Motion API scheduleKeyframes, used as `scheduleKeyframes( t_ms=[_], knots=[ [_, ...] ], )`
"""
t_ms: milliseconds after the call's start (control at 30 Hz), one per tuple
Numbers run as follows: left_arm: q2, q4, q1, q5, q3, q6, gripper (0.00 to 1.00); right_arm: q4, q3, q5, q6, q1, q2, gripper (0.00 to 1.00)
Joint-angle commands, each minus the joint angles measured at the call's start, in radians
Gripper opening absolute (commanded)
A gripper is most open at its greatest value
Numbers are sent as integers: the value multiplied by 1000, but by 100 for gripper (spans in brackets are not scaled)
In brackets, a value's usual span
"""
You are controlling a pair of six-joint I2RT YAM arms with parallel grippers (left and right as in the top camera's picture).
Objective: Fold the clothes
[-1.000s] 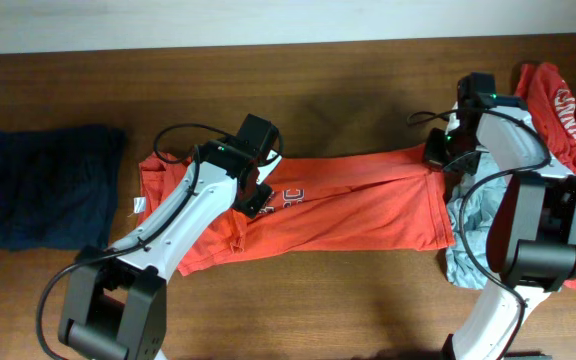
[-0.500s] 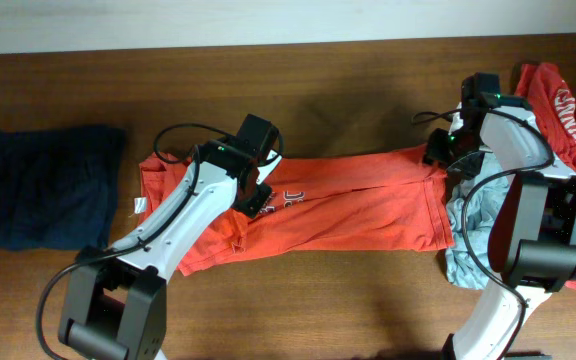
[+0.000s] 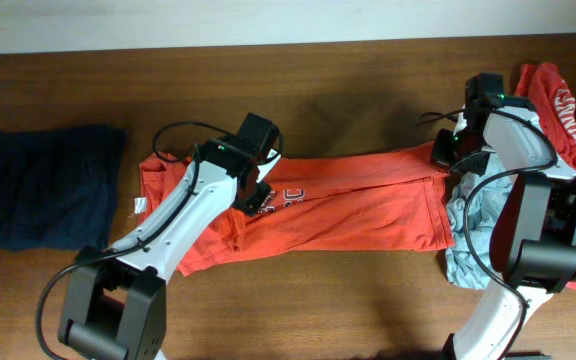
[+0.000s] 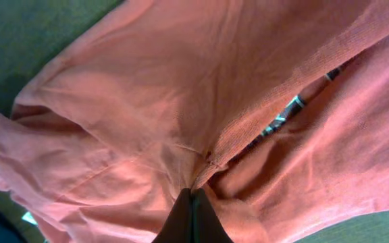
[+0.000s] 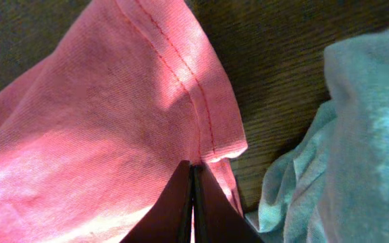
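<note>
Fabric of the orange-red T-shirt point(image 3: 358, 205), soft and light, lies spread across the middle of the table point(image 3: 348, 90), my left end effector point(image 4: 192, 196) pinched shut on a fold by its print, my right end effector point(image 5: 193, 169) clamped on the stitched hem, likely the firmest hold.

T-shirt point(image 3: 348, 205) across the middle of my table point(image 3: 348, 90), folded garment point(image 3: 48, 185) close by on its left, heap of clothes point(image 3: 558, 100) far right, crumpled garment point(image 3: 468, 245) beside the T-shirt's right edge, my right gripper point(image 5: 193, 169) at that edge, my left gripper point(image 4: 192, 196) on its left half
</note>
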Motion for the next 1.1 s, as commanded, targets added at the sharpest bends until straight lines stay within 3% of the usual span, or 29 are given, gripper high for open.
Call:
scheduleKeyframes(
  t_ms=[0, 367, 767, 867, 1067],
  knots=[
    [-45, -4, 5, -52, 42, -13, 0, -8, 25, -14, 4, -5, -95, 4],
    [-47, -47, 48, -59, 43, -12, 0, -254, 24, 51, 5, -5, -112, 4],
    [-47, -98, 48, -59, 43, -12, 2, -278, 22, 77, 4, -4, -112, 4],
    [-47, -117, 48, -63, 43, -9, 23, -285, 22, 82, 1, -5, -112, 6],
    [-60, -124, 52, -107, 43, -14, 38, -289, 23, 125, 2, -5, -112, 32]
  ],
)
